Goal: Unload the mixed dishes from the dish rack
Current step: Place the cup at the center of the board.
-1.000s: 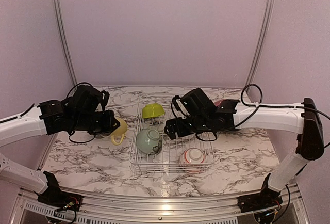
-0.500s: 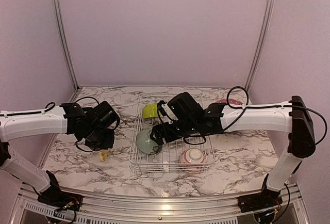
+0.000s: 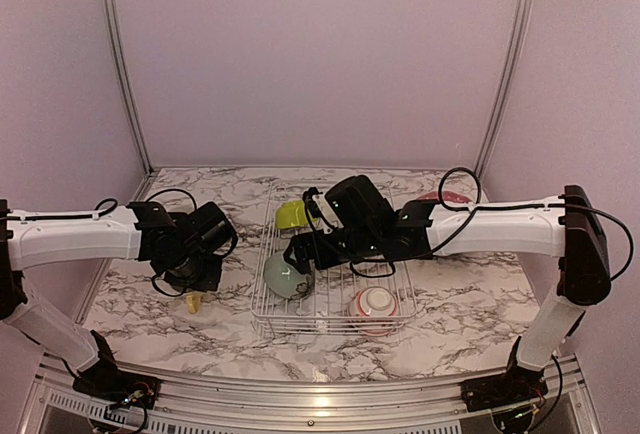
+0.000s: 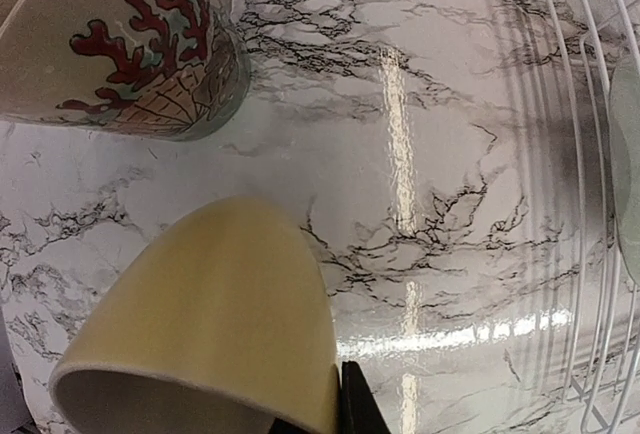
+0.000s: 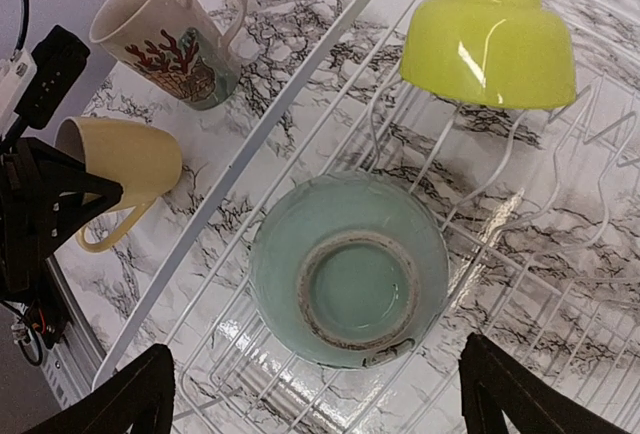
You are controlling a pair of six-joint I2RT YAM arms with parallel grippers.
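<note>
The worktop (image 3: 480, 284) is white marble with dark veins, boxed in by plain lilac walls (image 3: 320, 54) with a slim metal post (image 3: 120, 64) at each rear corner. The dish rack (image 5: 298, 104) sits in the middle of it.

The left arm stretches in low from the left. The left gripper (image 3: 195, 276) points down at the worktop just left of the rack and is clamped on the rim of the yellow mug (image 5: 115, 169). That mug is tipped over on its side, its long axis near level: mouth toward the gripper, rounded base toward the rack, handle hanging below. The cream patterned mug (image 5: 160, 34) stands on the worktop near it, farther back, with its handle toward the rack.

The right arm reaches from the right across the rack. The right gripper (image 3: 298, 254) hangs over the rack's left part, fingers (image 5: 125, 399) spread wide and holding nothing. Right beneath it the pale-green bowl (image 5: 350, 269) lies upside down on the wires, foot ring up. The lime bowl (image 5: 490, 44) is overturned at the rack's far end, and the red-patterned bowl (image 3: 375, 304) is at the near right corner.
</note>
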